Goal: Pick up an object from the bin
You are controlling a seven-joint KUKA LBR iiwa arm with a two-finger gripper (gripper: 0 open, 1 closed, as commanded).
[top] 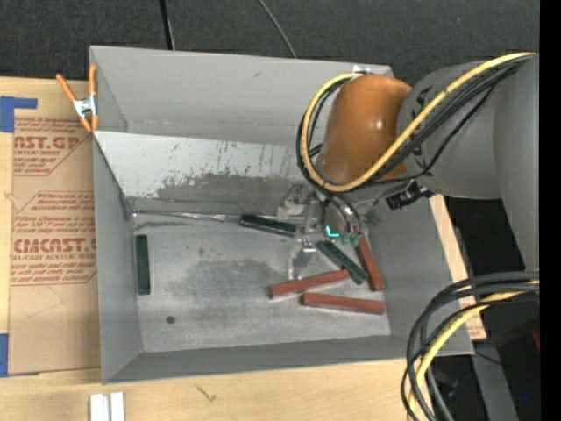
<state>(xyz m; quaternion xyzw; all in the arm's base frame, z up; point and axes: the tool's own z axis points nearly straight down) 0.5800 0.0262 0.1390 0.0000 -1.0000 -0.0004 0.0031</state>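
1. A dark green stick (266,225) lies just below the frame's centre, with its right end at the gripper (307,239).
2. Whether the gripper is wide or narrow cannot be told.
3. Reddish-brown sticks (308,284) and another green stick (344,263) are heaped just below and to the right.
4. A green bar (142,264) lies well apart at the left.

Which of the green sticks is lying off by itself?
The green stick near the bin's left wall; the other green ones lie beside red sticks by the gripper.

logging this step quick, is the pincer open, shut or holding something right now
Pincer: open or closed cannot be told; it is down at the cluster of red-brown and dark green flat sticks.
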